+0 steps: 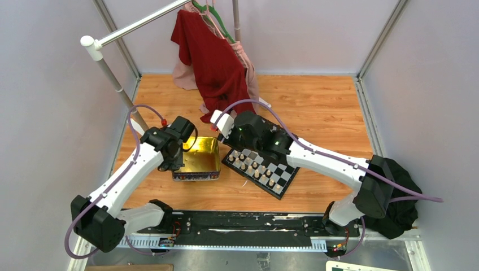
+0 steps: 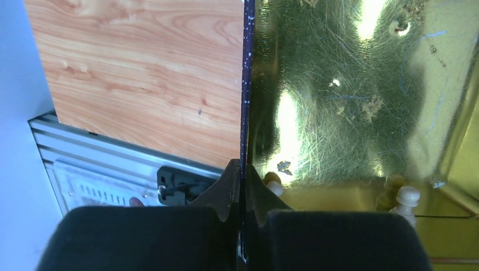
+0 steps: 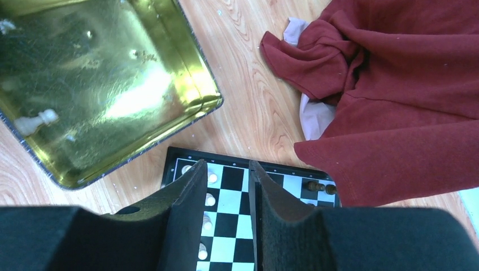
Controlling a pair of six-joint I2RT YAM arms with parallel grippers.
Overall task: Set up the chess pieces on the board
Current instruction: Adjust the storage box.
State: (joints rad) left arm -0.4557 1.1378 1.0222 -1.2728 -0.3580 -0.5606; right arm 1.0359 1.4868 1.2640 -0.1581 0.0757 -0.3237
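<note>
Nearest me, the black rail [image 1: 243,226] carrying both arm bases runs along the near edge of the wooden table [image 1: 322,107]. My left gripper [image 2: 242,183] is clenched on the side wall of the gold tin [image 1: 196,176], where a few pale chess pieces [image 2: 408,199] lie in one corner. My right gripper [image 3: 226,169] hangs released, nothing between its fingers, over the board [image 1: 286,189]. The board sits askew just right of the tin, with rows of pale pieces on it. Behind, a red garment [image 1: 212,62] droops from a rack [image 1: 135,25] onto the wood. Plain grey walls [image 1: 45,84] close the space, and a dark cloth [image 1: 404,212] is heaped by the right base.
</note>
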